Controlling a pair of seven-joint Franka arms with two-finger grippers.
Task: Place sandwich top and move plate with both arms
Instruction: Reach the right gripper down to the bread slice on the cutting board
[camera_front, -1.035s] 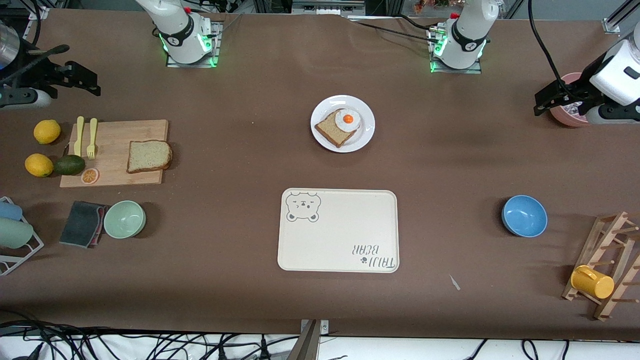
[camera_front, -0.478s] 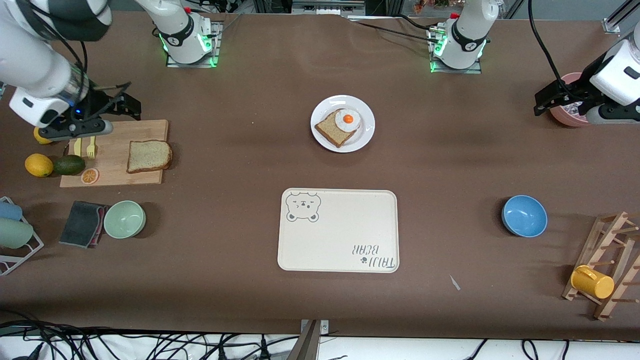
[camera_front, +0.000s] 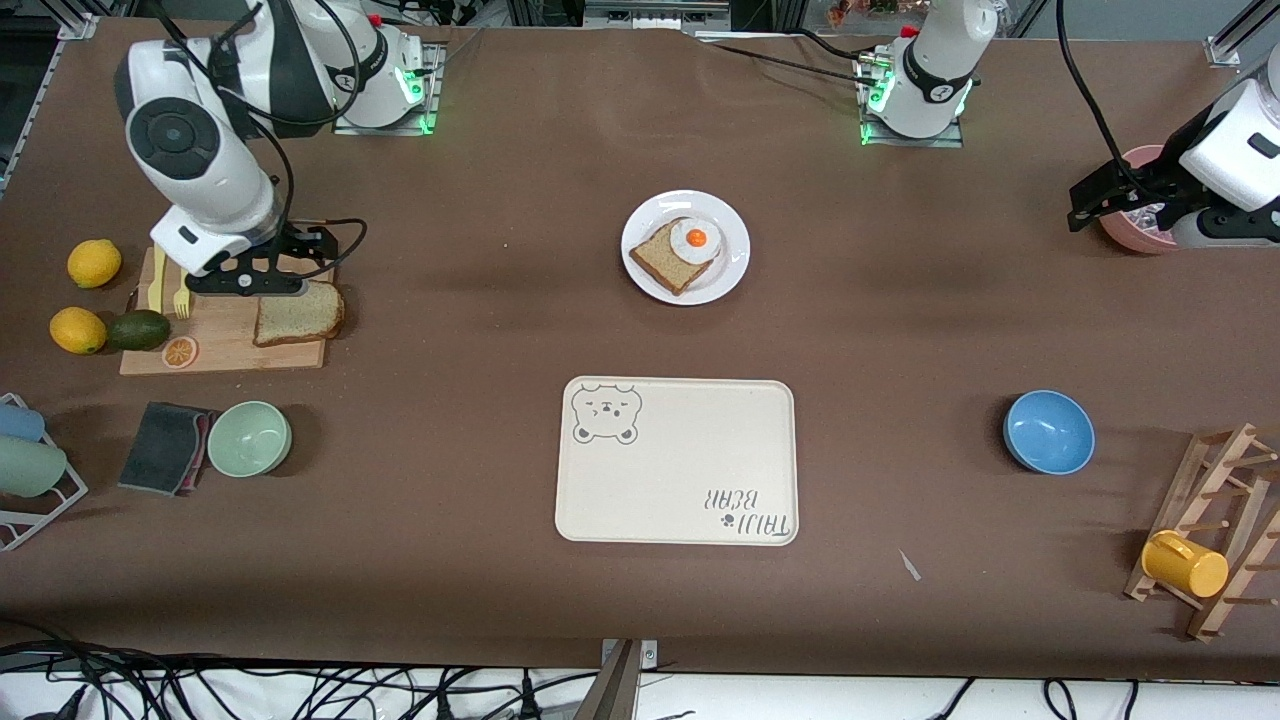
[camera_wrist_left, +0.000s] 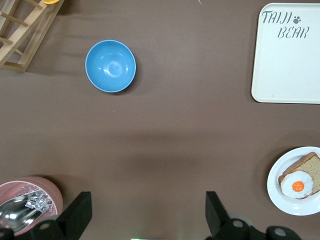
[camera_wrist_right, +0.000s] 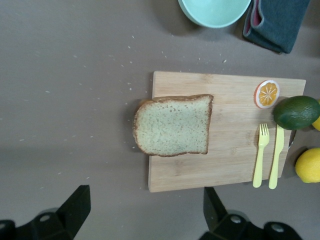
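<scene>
The sandwich top (camera_front: 298, 313) lies flat on a wooden cutting board (camera_front: 225, 340) at the right arm's end of the table; it also shows in the right wrist view (camera_wrist_right: 172, 125). My right gripper (camera_front: 255, 278) is open and empty, up in the air over the board's edge beside the slice (camera_wrist_right: 145, 210). The white plate (camera_front: 728, 262) sits mid-table with a squarer bread slice (camera_front: 660, 260) and a fried egg (camera_front: 696, 239) on it; it shows in the left wrist view too (camera_wrist_left: 295, 206). My left gripper (camera_front: 1095, 200) is open and empty (camera_wrist_left: 147, 215), waiting by a pink bowl (camera_front: 1130, 225).
A yellow fork and knife, an orange slice (camera_front: 180, 351), an avocado (camera_front: 138, 329) and lemons (camera_front: 78, 330) sit on or beside the board. A green bowl (camera_front: 249, 438), grey cloth (camera_front: 165, 447), cream bear tray (camera_front: 680, 470), blue bowl (camera_front: 1048, 432) and wooden rack (camera_front: 1215, 520) with a yellow mug lie nearer the camera.
My right arm has swung in from the table's end, and its gripper now hangs over the cutting board by the bread slice. The left arm has not moved.
</scene>
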